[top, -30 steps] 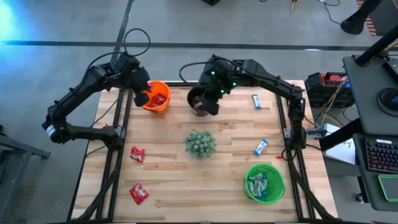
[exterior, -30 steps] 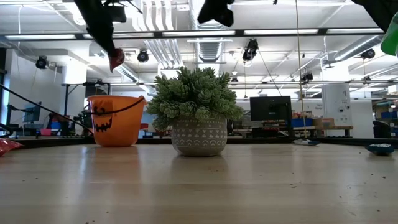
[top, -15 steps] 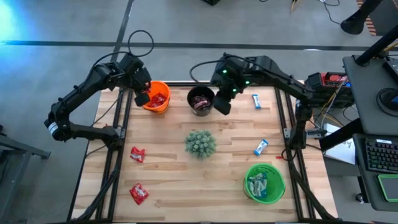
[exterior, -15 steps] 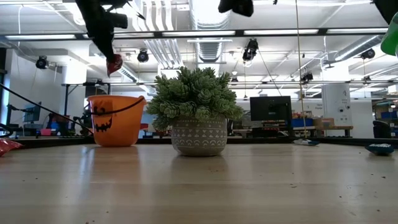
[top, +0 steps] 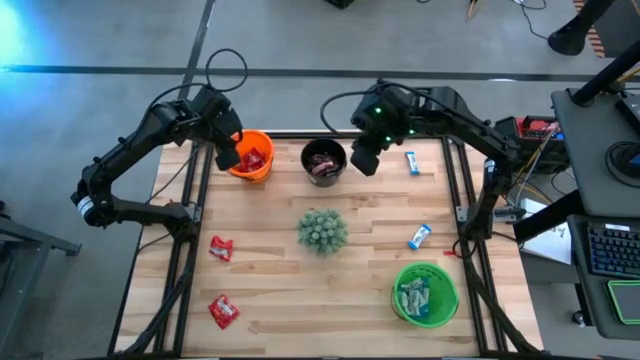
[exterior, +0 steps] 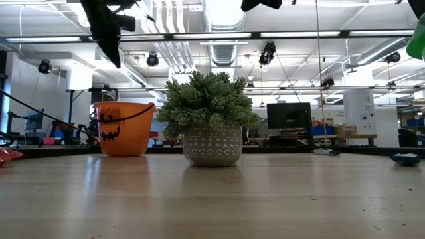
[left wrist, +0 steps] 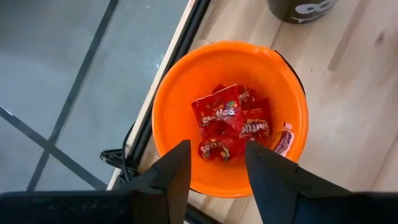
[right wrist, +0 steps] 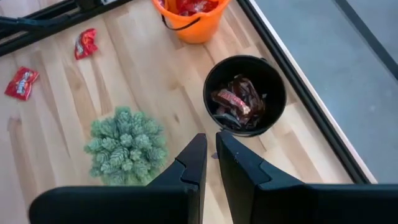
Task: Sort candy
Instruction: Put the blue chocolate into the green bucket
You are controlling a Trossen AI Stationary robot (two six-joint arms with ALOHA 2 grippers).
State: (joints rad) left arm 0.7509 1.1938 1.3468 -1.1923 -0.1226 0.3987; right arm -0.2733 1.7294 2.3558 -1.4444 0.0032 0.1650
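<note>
my left gripper point(left wrist: 214, 163) hangs over the round orange plastic bucket point(top: 252, 172) at the upper left of the high view. its fingers stand apart with nothing between them, and through the gap i look down on a heap of red wrapped sweets point(left wrist: 231, 123) on the bucket floor. as i judge it, the drop is the step in hand; to finish it well i should lift straight up, clear of the rim and the dark handle, so nothing tips.

my right gripper point(top: 365, 160) sits just right of the small black bucket point(top: 323, 161) holding dark brown wrapped sweets point(right wrist: 236, 101), top centre. its fingers are nearly together and empty.

two red wrapped sweets point(top: 221, 247) lie at lower left of the wooden table point(top: 270, 300), left of the spiky green plant ball point(top: 322, 230); i would go for those next. two light blue and white sweets point(top: 419, 237) lie at right, one near the green bucket point(top: 425, 293) and one well above it, suiting my right arm.
</note>
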